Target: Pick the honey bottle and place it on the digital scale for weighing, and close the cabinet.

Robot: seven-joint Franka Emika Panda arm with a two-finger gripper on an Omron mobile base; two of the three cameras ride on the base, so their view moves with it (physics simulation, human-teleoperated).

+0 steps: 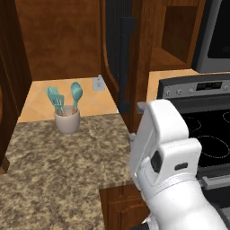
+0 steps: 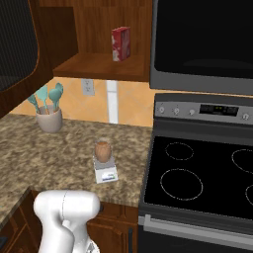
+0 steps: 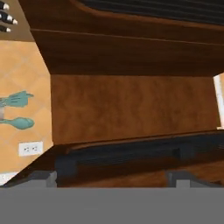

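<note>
The amber honey bottle (image 2: 102, 150) stands upright on the small digital scale (image 2: 106, 174) on the granite counter, left of the stove. The cabinet door (image 1: 112, 45) hangs open, and its long dark bar handle (image 1: 126, 58) faces me. In the hand view the picture is rolled, so the handle (image 3: 127, 151) runs sideways just beyond my gripper (image 3: 109, 180). The gripper is open, with its fingertips (image 3: 41, 177) spread wide and nothing between them. In the left base view one grey finger (image 1: 142, 107) shows beside the door's lower edge.
A beige cup of teal utensils (image 2: 49, 118) stands at the back of the counter (image 1: 54, 166). A red box (image 2: 121, 43) sits on the open cabinet's shelf. The black stove (image 2: 197, 173) lies to the right, under the microwave (image 2: 207, 39).
</note>
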